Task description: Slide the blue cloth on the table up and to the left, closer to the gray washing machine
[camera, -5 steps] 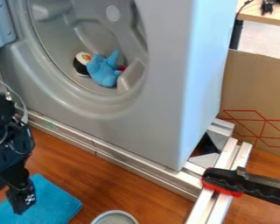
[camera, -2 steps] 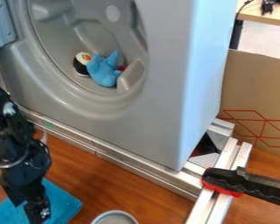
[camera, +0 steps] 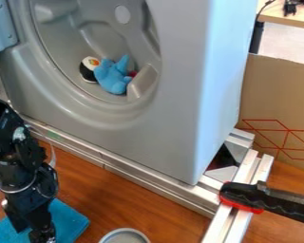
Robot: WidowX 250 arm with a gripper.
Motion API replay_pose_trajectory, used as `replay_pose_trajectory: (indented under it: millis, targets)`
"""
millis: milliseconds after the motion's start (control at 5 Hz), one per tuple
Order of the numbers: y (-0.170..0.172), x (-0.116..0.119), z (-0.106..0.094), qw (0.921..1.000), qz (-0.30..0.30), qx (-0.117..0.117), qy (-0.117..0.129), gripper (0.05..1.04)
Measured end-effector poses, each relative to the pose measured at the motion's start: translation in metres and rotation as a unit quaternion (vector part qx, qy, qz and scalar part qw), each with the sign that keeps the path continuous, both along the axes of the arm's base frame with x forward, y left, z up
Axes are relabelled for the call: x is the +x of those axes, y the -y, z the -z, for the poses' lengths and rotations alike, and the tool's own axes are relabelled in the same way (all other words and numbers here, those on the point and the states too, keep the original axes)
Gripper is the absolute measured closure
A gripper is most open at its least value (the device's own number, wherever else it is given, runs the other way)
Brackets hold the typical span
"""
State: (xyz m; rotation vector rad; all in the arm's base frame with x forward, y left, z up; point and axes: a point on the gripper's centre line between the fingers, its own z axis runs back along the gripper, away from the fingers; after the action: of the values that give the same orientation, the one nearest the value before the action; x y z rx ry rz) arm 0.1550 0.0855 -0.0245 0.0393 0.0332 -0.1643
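Table [camera: 151, 211]: reddish-brown, wood-grained surface. Flat turquoise cloth [camera: 71, 221] at lower left. Round grey container [camera: 125, 230] at bottom edge, right of cloth, apart from it. Silvery metal rails [camera: 135, 176] run diagonally across, behind both.

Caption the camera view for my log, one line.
Black robot arm over a blue cloth, beside a grey machine with plush toys inside.

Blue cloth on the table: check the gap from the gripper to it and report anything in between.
Nothing visible stands between the gripper and the blue cloth below it. The round container sits off to the cloth's right in the view.
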Motion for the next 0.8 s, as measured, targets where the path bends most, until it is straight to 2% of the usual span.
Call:
replay_pose_trajectory:
  millis: [400, 600, 800]
  targets:
    - [-0.047, 0.007, 0.001, 0.9989, -0.039, 0.024, 0.011, 0.085]
    - [-0.075, 0.019, 0.003, 0.9978, -0.05, 0.04, 0.016, 0.085]
    - [-0.091, 0.026, 0.004, 0.9975, -0.048, 0.051, 0.013, 0.083]
